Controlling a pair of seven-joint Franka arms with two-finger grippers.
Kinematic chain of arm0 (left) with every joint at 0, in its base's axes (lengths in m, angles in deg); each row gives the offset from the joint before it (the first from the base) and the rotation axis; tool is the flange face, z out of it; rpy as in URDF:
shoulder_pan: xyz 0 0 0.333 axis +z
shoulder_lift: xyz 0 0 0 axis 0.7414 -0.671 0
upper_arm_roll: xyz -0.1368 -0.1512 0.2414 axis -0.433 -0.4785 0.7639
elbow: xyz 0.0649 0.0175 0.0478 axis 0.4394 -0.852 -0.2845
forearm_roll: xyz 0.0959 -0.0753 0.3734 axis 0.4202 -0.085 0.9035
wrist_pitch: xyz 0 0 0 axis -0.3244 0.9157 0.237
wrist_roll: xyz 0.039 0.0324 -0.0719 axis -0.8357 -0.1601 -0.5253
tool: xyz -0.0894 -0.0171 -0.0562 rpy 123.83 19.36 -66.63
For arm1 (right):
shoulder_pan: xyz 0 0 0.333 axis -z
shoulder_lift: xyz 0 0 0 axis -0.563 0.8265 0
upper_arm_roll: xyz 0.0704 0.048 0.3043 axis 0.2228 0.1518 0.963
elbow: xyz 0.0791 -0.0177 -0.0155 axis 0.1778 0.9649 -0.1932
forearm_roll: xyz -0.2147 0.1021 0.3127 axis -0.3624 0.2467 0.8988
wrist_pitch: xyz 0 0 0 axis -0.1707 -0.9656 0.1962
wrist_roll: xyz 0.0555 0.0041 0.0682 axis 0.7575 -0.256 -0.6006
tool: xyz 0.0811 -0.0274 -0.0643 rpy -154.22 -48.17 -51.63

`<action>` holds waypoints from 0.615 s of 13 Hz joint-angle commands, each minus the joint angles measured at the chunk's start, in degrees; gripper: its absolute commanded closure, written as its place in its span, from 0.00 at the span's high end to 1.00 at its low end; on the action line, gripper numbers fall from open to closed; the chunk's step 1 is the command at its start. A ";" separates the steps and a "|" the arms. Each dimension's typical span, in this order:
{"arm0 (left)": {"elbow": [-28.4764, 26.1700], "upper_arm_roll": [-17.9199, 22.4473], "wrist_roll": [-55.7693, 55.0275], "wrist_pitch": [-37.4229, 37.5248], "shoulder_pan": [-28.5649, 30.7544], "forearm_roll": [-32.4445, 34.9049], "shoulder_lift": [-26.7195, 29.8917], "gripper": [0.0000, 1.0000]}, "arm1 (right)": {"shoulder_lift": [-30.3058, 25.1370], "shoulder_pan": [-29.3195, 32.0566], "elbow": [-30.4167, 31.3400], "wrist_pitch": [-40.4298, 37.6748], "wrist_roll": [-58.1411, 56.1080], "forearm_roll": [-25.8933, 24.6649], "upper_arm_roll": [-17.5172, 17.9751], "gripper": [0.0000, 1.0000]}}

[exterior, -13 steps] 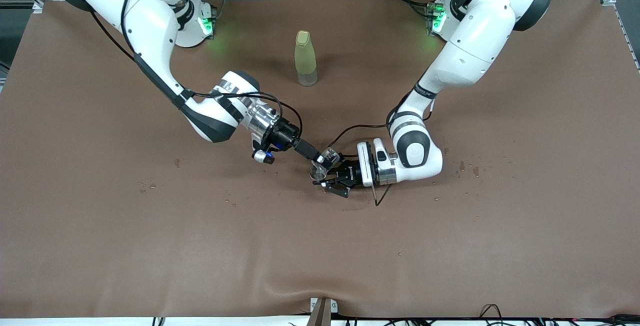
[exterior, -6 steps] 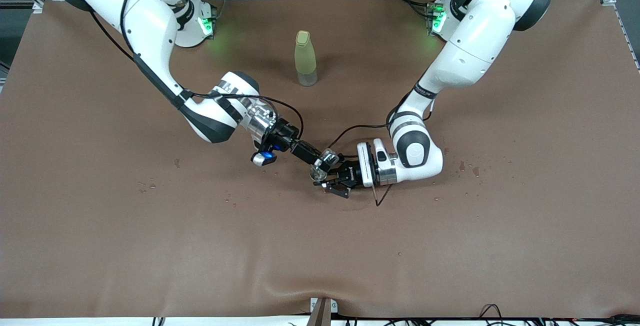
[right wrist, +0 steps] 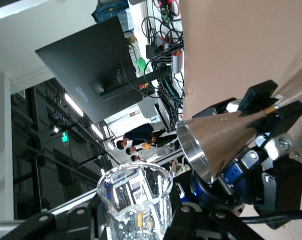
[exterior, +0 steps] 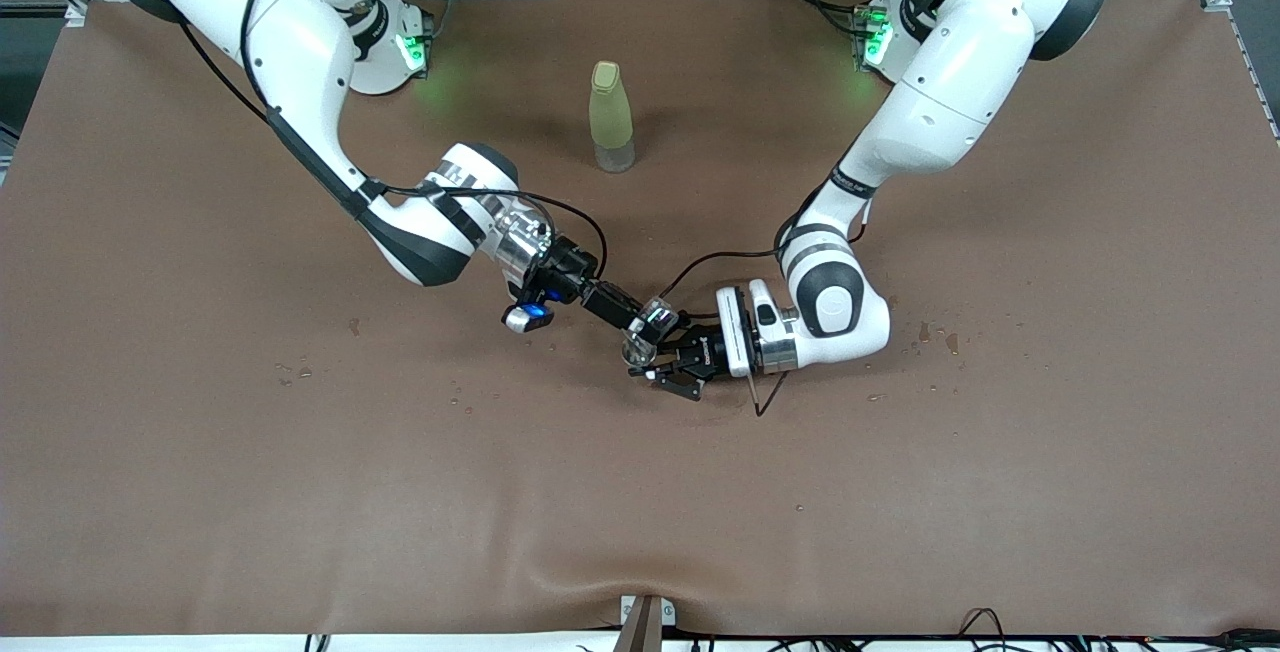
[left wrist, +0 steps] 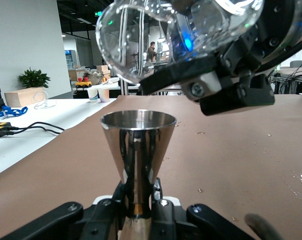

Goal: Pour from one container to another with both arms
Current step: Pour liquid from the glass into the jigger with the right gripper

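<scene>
right gripper tilting clear cup, metal jigger beneath

Left gripper and right gripper meet over mid desk. Clear cup in right gripper tipped just above metal jigger, upright in left gripper. Bottle upright on desk, farther from front camera, well apart.

A brown covering spreads over the whole bench, with a raised wrinkle at the middle of its edge nearest the front camera. A tall yellow-green bottle stands upright on it, midway between the two arm bases. Small wet spots dot the surface toward the left arm's end, and more droplets lie toward the right arm's end.
</scene>
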 commanded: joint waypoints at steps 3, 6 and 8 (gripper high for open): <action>-1.84 0.24 -2.20 -0.80 1.53 3.35 2.88 0.00 | -1.12 0.07 -0.67 0.32 -18.50 2.92 0.19 0.00; -5.01 0.06 -2.20 -0.45 3.72 5.72 5.34 0.00 | -0.94 1.90 -0.68 0.23 -27.26 -1.71 0.10 0.00; -8.25 -0.46 -2.20 0.34 6.70 9.23 7.97 0.00 | -0.77 4.44 -0.68 0.14 -27.26 -14.33 -0.16 0.00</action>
